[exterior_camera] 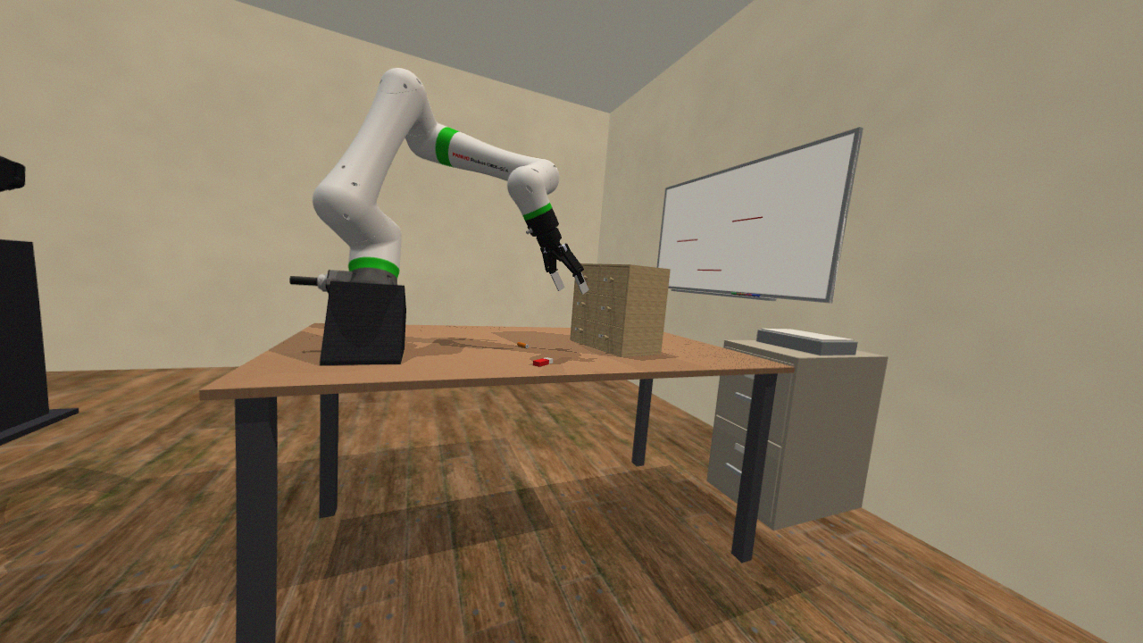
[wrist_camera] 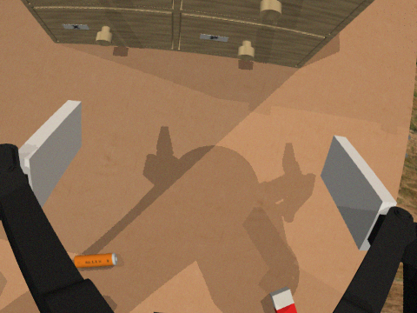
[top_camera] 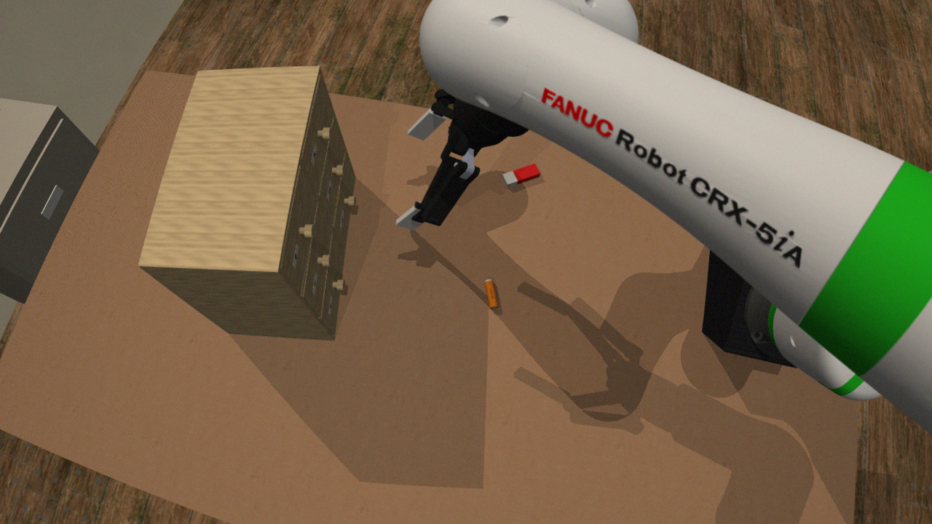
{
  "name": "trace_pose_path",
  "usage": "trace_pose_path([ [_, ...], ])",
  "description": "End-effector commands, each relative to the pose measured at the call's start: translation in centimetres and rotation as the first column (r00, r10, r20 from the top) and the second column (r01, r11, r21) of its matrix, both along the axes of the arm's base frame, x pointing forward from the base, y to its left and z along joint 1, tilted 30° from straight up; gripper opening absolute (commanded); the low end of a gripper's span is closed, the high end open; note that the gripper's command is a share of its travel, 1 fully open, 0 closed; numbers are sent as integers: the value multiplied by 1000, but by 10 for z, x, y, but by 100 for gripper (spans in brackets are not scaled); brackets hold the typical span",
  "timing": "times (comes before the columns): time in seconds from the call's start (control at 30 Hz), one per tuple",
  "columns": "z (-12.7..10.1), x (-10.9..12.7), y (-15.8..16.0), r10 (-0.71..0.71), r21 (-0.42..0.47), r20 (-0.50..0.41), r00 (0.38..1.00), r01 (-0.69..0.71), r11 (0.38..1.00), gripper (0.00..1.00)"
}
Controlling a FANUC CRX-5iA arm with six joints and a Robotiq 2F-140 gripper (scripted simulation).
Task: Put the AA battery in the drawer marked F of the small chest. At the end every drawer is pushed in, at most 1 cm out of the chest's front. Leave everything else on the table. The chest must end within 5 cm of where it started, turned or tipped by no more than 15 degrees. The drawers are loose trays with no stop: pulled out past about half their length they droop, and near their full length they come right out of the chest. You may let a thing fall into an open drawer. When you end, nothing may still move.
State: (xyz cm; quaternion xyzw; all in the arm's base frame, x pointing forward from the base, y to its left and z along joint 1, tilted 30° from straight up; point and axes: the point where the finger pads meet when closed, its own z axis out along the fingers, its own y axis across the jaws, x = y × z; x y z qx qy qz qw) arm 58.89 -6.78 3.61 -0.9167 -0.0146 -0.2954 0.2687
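from above, left to right: the chest stands with its drawers in; the pincer hangs tilted near its front, released, fingers wide; the battery lies on the surface; the red-and-white block lies apart from it.

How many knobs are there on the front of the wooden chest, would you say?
6: three knobs in one column, three in the other, one per drawer.

knobs jutting out, open air before them
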Motion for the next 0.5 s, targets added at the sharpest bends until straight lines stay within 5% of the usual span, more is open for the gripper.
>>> trace_pose_path([
  [0.0,-6,9,9,-40,33,112,993,37,999,100],
  [0.47,-24,33,25,-191,117,342,920,160,980,100],
])
